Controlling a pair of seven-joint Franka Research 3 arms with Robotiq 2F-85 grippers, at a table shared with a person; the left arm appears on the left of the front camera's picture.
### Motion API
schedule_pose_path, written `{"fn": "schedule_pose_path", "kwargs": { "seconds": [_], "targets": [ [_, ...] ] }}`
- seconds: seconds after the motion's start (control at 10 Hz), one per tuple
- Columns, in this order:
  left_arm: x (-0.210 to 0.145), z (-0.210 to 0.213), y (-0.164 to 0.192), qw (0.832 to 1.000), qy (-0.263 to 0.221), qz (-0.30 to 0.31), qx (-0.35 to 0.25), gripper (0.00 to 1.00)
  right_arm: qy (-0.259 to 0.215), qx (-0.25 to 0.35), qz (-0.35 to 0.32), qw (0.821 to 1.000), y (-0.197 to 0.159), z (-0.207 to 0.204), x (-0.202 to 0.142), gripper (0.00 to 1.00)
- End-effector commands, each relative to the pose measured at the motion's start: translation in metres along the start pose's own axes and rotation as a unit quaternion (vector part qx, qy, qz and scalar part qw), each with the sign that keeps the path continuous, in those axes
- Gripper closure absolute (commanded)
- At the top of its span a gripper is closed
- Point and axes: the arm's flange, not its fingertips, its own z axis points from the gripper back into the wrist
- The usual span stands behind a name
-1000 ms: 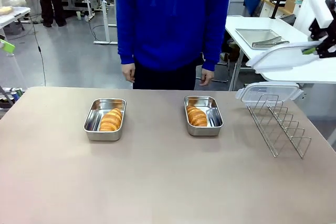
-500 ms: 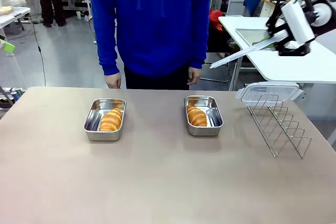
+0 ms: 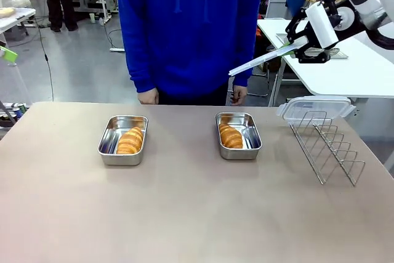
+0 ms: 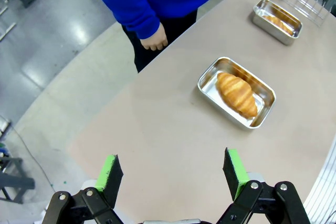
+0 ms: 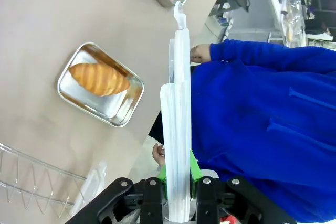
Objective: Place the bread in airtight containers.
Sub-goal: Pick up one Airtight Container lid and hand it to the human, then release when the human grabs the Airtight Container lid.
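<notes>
Already each tin holds its bread. The left tin [image 3: 111, 135], toward the far edge of the table [image 3: 197, 214] and left of its middle, carries a croissant [image 3: 130, 141]. The right tin [image 3: 251, 137], toward the far edge and right of the middle, carries the other croissant [image 3: 231, 136]. Neither tin is covered.

The right claw [image 3: 301, 48] is clenched on one end of a clear lid [image 3: 261, 61]. It holds the lid high over the table's far right part, edge-on, with the free end slanting down to the left. The right tin lies below and left of that claw, its long axis running from far edge to near edge. The lid will likely have to come down flat and be turned to match.

The left claw [image 4: 173, 174] hangs released above the table's left end, nearer the left tin. A second lid [image 3: 314, 108] rests on the wire rack [image 3: 329, 149] at the far right corner.
</notes>
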Motion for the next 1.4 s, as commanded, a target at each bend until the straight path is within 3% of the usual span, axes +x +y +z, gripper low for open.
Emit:
{"fn": "schedule_pose_path", "kwargs": {
  "seconds": [0.0,1.3],
  "targets": [
    [0.0007,0.0018,-0.0007,1.0,0.006,-0.008,0.0,0.0,0.004,0.007,0.011,1.0,0.0094,0.0047,0.0061,1.0],
    [0.0007,0.0018,-0.0007,1.0,0.006,-0.008,0.0,0.0,0.004,0.007,0.011,1.0,0.0094,0.0047,0.0061,1.0]
  ]
}}
